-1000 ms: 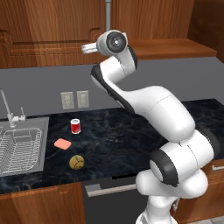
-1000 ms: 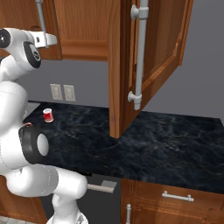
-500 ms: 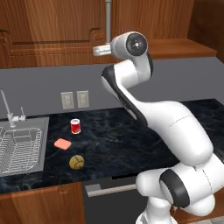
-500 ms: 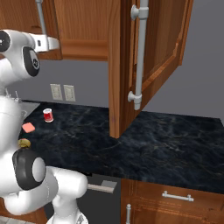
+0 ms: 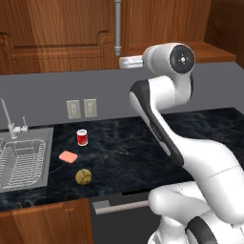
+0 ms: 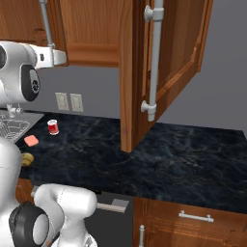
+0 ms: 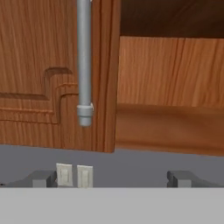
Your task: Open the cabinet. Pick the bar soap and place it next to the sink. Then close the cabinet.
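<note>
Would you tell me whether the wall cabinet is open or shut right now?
Half open. The cabinet's right door swings out over the counter, and the hand view shows the bare inside; the left door is shut.

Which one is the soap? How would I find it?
Find the metal sink at the left of the dark counter. Just right of it lies the bar soap: flat and pink, unlike the upright red can and the round yellow-brown ball.

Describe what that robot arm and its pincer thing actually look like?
The arm is glossy white, built of rounded tube-like segments with dark grey bands and round dark caps at its joints. No loose cables show. The gripper ends in two small dark grey, blocky finger tips.
</note>
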Controlling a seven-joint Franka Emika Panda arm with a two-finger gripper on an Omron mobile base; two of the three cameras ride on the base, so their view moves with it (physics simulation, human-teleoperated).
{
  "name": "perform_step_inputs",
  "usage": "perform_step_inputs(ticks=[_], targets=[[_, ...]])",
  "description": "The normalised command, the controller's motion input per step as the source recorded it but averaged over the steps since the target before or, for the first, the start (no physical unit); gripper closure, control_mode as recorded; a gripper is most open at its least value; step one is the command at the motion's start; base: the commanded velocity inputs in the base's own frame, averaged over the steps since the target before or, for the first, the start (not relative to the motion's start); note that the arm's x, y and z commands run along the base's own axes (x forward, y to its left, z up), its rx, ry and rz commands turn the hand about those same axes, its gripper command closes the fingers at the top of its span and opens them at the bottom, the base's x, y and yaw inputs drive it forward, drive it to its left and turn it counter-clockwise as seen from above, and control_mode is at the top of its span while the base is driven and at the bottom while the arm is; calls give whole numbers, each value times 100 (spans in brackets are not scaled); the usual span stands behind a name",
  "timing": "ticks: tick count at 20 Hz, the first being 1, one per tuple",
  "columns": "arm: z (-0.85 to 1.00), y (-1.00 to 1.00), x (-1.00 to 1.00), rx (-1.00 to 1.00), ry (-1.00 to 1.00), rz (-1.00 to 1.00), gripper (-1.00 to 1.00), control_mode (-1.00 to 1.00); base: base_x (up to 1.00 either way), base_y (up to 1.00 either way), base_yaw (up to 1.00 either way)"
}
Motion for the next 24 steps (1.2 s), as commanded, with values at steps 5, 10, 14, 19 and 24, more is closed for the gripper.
perform_step_inputs(ticks=[5,10,14,19,24], targets=[[9,-33,-100,3,0,3,-100,-100,0,0,0],[9,-27,-99,5,0,0,-100,-100,0,0,0],[19,-26,-96,6,-1,0,-100,-100,0,0,0],[19,-47,-92,7,0,0,-100,-100,0,0,0],[12,-61,-85,5,13,0,-100,-100,0,0,0]])
